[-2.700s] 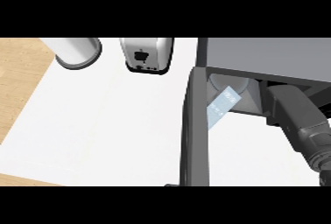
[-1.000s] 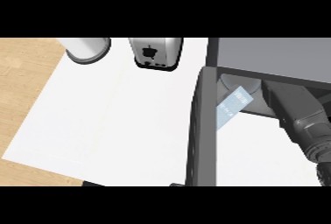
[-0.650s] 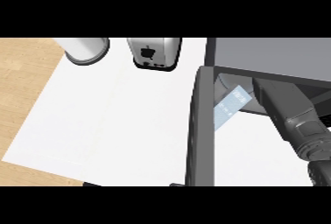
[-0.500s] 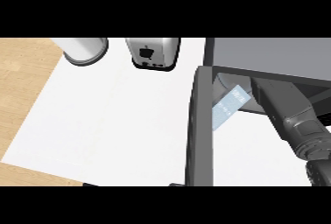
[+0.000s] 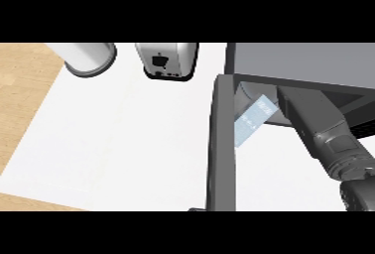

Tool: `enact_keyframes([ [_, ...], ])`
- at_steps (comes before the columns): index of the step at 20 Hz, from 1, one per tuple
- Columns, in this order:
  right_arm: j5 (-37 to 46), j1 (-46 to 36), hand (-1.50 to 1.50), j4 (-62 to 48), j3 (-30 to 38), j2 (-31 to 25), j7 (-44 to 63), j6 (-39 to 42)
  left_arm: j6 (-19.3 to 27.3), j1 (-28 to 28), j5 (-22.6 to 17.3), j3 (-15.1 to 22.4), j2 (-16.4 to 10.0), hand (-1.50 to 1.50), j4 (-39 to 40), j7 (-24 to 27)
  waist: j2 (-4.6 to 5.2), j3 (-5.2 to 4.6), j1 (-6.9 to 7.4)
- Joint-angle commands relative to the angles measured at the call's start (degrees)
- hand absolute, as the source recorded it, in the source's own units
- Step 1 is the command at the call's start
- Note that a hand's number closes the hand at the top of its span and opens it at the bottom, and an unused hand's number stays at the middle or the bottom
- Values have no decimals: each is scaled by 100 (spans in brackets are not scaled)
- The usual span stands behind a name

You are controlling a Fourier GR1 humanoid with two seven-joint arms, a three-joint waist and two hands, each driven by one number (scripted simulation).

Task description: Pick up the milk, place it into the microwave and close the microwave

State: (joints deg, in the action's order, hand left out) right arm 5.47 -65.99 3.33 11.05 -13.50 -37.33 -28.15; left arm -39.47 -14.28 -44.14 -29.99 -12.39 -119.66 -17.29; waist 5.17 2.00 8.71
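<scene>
The milk (image 5: pixel 251 122) is a pale blue carton, tilted, at the mouth of the grey microwave (image 5: pixel 307 62) on the right. The microwave door (image 5: pixel 222 144) stands open, seen edge-on as a dark bar running toward me. My right forearm (image 5: pixel 311 116) reaches into the opening just right of the carton. The microwave's top hides the hand itself, so I cannot see whether it holds the milk. My left hand does not show.
A toaster (image 5: pixel 167 60) stands at the back, left of the microwave. A grey cylindrical vessel (image 5: pixel 84 57) sits at the back left. The white countertop (image 5: pixel 117 144) spreads left of the door, with a wooden surface (image 5: pixel 22 84) beyond its left edge.
My right forearm has swung left and deeper into the microwave opening. The milk stays tilted at the mouth, and the door remains open.
</scene>
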Motion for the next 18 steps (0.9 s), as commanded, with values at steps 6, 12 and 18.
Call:
enact_keyframes([
  [6, -22, 94, -150, 38, 8, -229, -29, 762, -396, -227, 382, 387, 588, -150, -75, 265, -279, -186, -288],
  [12, -291, 371, -150, 194, 216, 11, -295, 2163, -1012, -468, 798, 833, 925, -150, 135, 388, -398, -192, -550],
  [18, -692, 899, -150, 381, 538, 149, -672, 3300, -1393, -460, 1222, 1387, 928, -150, 201, 147, -472, -194, -764],
])
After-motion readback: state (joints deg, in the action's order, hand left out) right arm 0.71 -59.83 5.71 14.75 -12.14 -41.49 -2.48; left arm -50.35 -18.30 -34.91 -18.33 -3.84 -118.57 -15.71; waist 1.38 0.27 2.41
